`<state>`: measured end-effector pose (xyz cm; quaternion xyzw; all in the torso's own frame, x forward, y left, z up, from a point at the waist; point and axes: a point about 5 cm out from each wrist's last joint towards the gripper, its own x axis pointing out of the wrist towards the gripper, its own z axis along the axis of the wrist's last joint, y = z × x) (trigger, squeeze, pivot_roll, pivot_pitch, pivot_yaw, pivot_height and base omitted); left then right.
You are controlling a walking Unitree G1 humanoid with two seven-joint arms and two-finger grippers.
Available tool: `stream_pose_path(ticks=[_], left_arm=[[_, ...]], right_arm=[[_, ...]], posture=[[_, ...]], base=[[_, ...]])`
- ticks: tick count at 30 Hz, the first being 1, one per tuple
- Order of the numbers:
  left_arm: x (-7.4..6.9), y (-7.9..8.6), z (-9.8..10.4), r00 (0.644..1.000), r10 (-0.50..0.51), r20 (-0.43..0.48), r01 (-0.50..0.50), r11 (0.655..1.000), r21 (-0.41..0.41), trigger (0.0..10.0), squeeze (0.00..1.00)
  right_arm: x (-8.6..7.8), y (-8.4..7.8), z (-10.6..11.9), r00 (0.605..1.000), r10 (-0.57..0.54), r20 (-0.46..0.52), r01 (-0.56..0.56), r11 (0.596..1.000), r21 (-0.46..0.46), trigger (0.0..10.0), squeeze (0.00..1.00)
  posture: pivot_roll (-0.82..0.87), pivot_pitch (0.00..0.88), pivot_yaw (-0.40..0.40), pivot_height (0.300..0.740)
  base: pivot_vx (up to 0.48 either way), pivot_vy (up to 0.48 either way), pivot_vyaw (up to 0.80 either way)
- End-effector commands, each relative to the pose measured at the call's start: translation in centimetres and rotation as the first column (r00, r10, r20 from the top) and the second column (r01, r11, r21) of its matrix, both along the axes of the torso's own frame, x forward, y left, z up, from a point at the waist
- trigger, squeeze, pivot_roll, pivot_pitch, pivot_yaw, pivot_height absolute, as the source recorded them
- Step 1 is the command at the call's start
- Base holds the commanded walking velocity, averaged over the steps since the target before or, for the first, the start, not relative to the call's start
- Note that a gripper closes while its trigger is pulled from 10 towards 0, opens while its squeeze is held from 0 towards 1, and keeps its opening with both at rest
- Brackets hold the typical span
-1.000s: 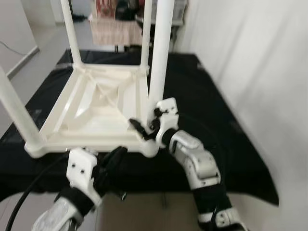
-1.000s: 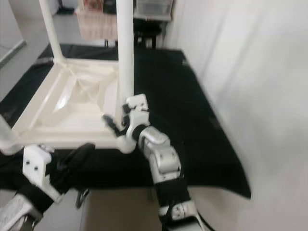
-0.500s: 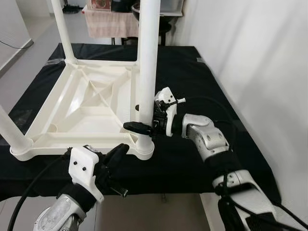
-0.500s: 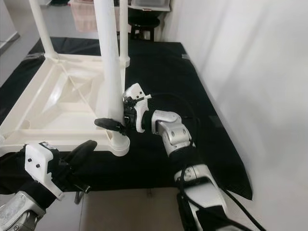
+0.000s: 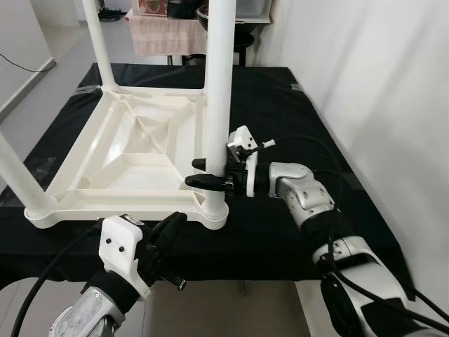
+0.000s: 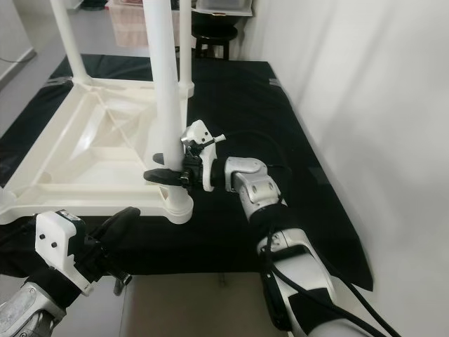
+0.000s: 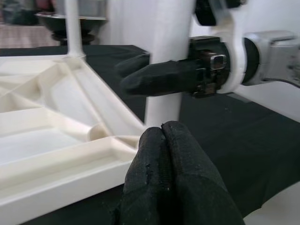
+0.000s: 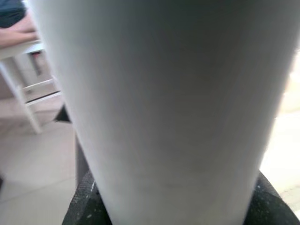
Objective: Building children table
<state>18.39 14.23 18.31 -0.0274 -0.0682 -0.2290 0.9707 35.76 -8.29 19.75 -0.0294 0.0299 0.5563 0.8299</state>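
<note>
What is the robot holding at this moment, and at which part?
The right pincer grips the near white table leg low down, just above its corner socket. The left pincer is shut and holds nothing.

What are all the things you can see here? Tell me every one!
table top: one, white, upside down on the black cloth.
table legs: four, white, standing up from the corners of the table top; the near right one is in the right hand.
cloth: one, black, spread under the table top.
wall: one, white, along the right.
furniture with a pinkish cloth: far end of the room, too blurred to name.
cable: one, dark, on the floor far left.
right hand: one, black fingers, clamped around the near right leg just above its socket.
left hand: one, black fingers pressed together, low in front of the near edge of the table top.
</note>
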Motion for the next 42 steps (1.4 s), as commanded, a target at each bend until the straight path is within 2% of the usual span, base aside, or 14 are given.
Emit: stream_pose_path(ticks=[1, 7, 9, 11, 21, 22, 24, 25, 26, 33, 35, 36, 37, 42], left_arm=[[-0.1, -0.1, 0.1, 1.000, -0.008, -0.002, 0.008, 1.000, -0.005, 10.0, 0.00], [-0.1, -0.1, 0.1, 1.000, -0.008, 0.001, 0.008, 1.000, -0.005, 10.0, 0.00], [0.0, 0.0, 0.1, 1.000, -0.004, 0.004, 0.004, 1.000, -0.002, 10.0, 0.00], [0.0, 0.1, 0.1, 1.000, -0.003, 0.004, 0.003, 1.000, -0.002, 10.0, 0.00], [0.1, -0.1, 0.1, 1.000, 0.004, 0.010, -0.004, 1.000, -0.002, 10.0, 0.00], [0.2, 0.0, 0.1, 1.000, 0.007, 0.011, -0.007, 1.000, -0.002, 10.0, 0.00], [0.2, 0.0, 0.1, 1.000, 0.009, 0.012, -0.009, 1.000, -0.002, 10.0, 0.00], [0.2, -0.1, 0.1, 1.000, 0.008, 0.012, -0.008, 1.000, -0.004, 10.0, 0.00], [0.3, -0.1, 0.1, 1.000, 0.007, 0.012, -0.006, 1.000, -0.005, 10.0, 0.00], [0.4, -0.2, 0.1, 1.000, 0.003, 0.013, -0.003, 1.000, -0.008, 10.0, 0.00], [0.3, -0.2, 0.1, 1.000, 0.002, 0.012, -0.002, 1.000, -0.010, 10.0, 0.00], [0.2, -0.2, 0.1, 1.000, 0.002, 0.011, -0.002, 1.000, -0.010, 10.0, 0.00], [0.2, -0.2, 0.1, 1.000, 0.002, 0.010, -0.002, 1.000, -0.010, 10.0, 0.00], [0.1, -0.2, 0.1, 1.000, 0.002, 0.007, -0.002, 1.000, -0.010, 10.0, 0.00]], right_arm=[[-0.3, -0.8, -0.2, 0.993, -0.116, -0.028, 0.116, 0.993, -0.001, 0.0, 0.00], [-1.5, -0.3, -1.6, 0.945, -0.318, -0.083, 0.321, 0.947, 0.031, 0.0, 0.00], [-4.1, 2.5, -4.4, 0.845, -0.527, -0.090, 0.529, 0.849, -0.006, 0.0, 0.00], [-4.8, 3.3, -4.9, 0.813, -0.574, -0.103, 0.576, 0.818, -0.009, 0.0, 0.00], [-3.9, 4.5, -4.7, 0.803, -0.590, -0.080, 0.591, 0.807, -0.022, 0.0, 0.00], [-4.1, 4.6, -4.6, 0.800, -0.594, -0.085, 0.593, 0.804, -0.031, 1.5, 0.00], [-4.2, 4.7, -4.6, 0.798, -0.596, -0.088, 0.595, 0.803, -0.038, 1.5, 0.00], [-4.2, 4.9, -4.2, 0.822, -0.561, -0.093, 0.562, 0.827, -0.020, 10.0, 0.00], [-4.1, 5.1, -3.5, 0.858, -0.505, -0.093, 0.509, 0.861, 0.018, 10.0, 1.00], [-3.1, 5.0, -0.9, 0.955, -0.293, -0.045, 0.296, 0.948, 0.118, 10.0, 1.00], [-2.2, 3.9, 1.1, 0.999, -0.009, 0.033, 0.006, 0.995, 0.096, 10.0, 1.00], [-2.1, 3.5, 1.4, 0.995, 0.081, 0.052, -0.084, 0.995, 0.060, 10.0, 0.11], [-2.1, 3.3, 1.4, 0.990, 0.129, 0.060, -0.131, 0.991, 0.036, 10.0, 0.00], [-1.4, 2.8, 1.7, 0.981, 0.184, 0.054, -0.185, 0.983, 0.000, 10.0, 0.00]], posture=[[0.04, 0.085, -0.097, 0.740], [0.04, 0.086, -0.099, 0.740], [0.03, 0.077, -0.086, 0.740], [0.03, 0.077, -0.086, 0.740], [0.04, 0.074, -0.099, 0.740], [0.04, 0.073, -0.099, 0.740], [0.04, 0.073, -0.099, 0.740], [0.04, 0.073, -0.098, 0.740], [0.04, 0.072, -0.098, 0.740], [0.04, 0.070, -0.097, 0.740], [0.04, 0.071, -0.096, 0.740], [0.05, 0.073, -0.094, 0.740], [0.05, 0.073, -0.094, 0.740], [0.05, 0.076, -0.093, 0.740]], base=[[0.000, 0.000, 0.00], [0.000, 0.000, 0.00], [0.000, 0.000, 0.00], [0.000, 0.000, 0.00], [0.000, 0.000, 0.00], [0.000, 0.000, 0.00], [0.000, 0.000, 0.00], [0.000, 0.000, 0.00], [0.000, 0.000, 0.00], [0.000, 0.000, 0.00], [0.000, 0.000, 0.00], [0.000, 0.000, 0.00], [0.000, 0.000, 0.00], [0.000, 0.000, 0.00]])
